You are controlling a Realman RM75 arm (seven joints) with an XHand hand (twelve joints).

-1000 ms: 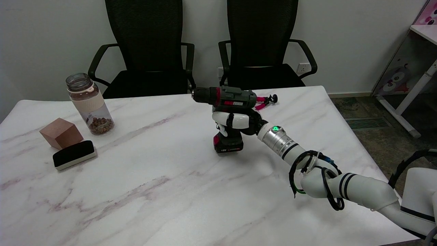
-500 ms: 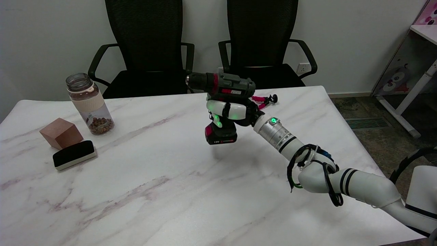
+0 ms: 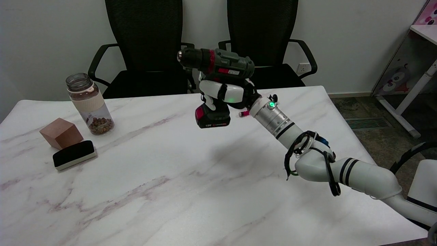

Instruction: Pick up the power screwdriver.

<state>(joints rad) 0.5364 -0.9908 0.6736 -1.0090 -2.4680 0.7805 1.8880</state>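
Note:
The power screwdriver [image 3: 218,65] has a dark green body, a red collar, a black chuck pointing left and a red-and-black battery pack [image 3: 212,117] at the bottom. It hangs upright in the air above the marble table [image 3: 153,177], well clear of the top. My right hand [image 3: 225,94] grips its handle, fingers wrapped around it between the body and the battery. The arm reaches in from the lower right.
At the left stand a glass jar [image 3: 88,102] with brown beads, a brown cube [image 3: 61,132] and a black-and-white eraser [image 3: 74,154]. A small red-legged tripod [image 3: 244,113] lies behind my wrist, mostly hidden. Two black office chairs [image 3: 148,51] stand beyond the table.
My right hand has lifted the power screwdriver off the table, up and slightly to the left. Its shadow on the table has spread.

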